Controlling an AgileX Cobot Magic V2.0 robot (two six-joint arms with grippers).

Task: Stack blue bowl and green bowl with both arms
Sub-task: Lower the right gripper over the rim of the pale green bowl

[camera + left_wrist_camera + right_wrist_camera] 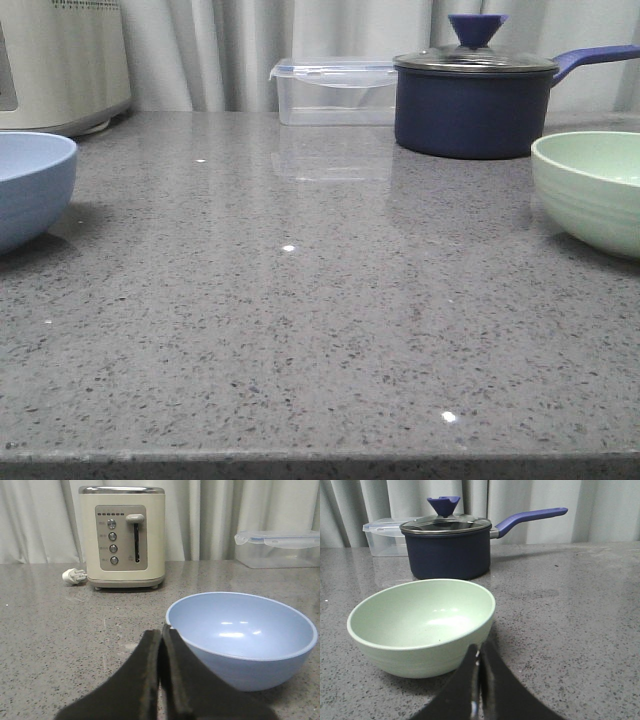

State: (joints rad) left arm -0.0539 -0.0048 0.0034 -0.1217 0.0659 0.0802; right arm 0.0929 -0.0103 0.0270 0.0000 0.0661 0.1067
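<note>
The blue bowl (30,185) sits upright and empty at the table's left edge in the front view. The green bowl (592,190) sits upright and empty at the right edge. Neither arm shows in the front view. In the left wrist view my left gripper (161,632) is shut and empty, its tips just short of the blue bowl's (242,637) near rim. In the right wrist view my right gripper (478,650) is shut and empty, its tips close to the green bowl's (422,625) outer wall.
A dark navy lidded saucepan (475,100) with a long handle stands at the back right. A clear plastic box (335,90) stands at the back centre. A cream toaster (122,537) stands at the back left. The grey speckled table (320,330) has its front edge near the camera.
</note>
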